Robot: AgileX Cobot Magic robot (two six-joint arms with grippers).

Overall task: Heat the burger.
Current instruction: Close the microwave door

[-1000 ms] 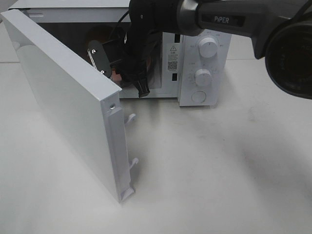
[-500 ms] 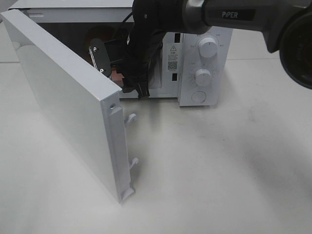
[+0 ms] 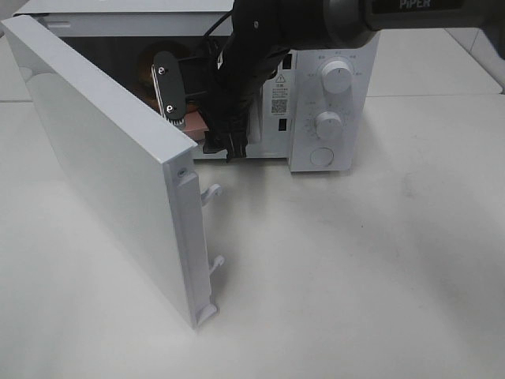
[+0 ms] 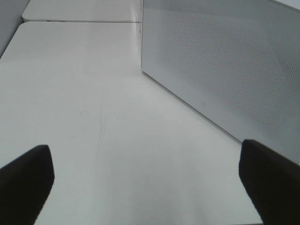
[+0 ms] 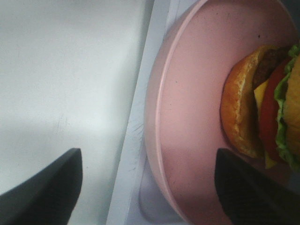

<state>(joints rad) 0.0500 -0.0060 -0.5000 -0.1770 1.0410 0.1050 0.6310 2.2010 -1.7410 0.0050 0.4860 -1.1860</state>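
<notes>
**Q:** Where is the burger [image 5: 267, 112] sitting?

**A:** On the pink plate [image 5: 197, 93], just inside the microwave [image 3: 331, 95]. The right gripper [image 5: 145, 183] is hovering there with jaws parted, gripping nothing. The left gripper [image 4: 145, 183] is gaping over the table [image 4: 93, 93].

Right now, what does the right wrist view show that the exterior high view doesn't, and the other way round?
Right wrist only: the burger layer by layer: bun, patty, cheese, red slice, lettuce. Exterior high only: the microwave, its open door, its two dials, and the right arm reaching into the cavity. Both: the pink plate rim at the cavity's front edge, and the white table.
</notes>
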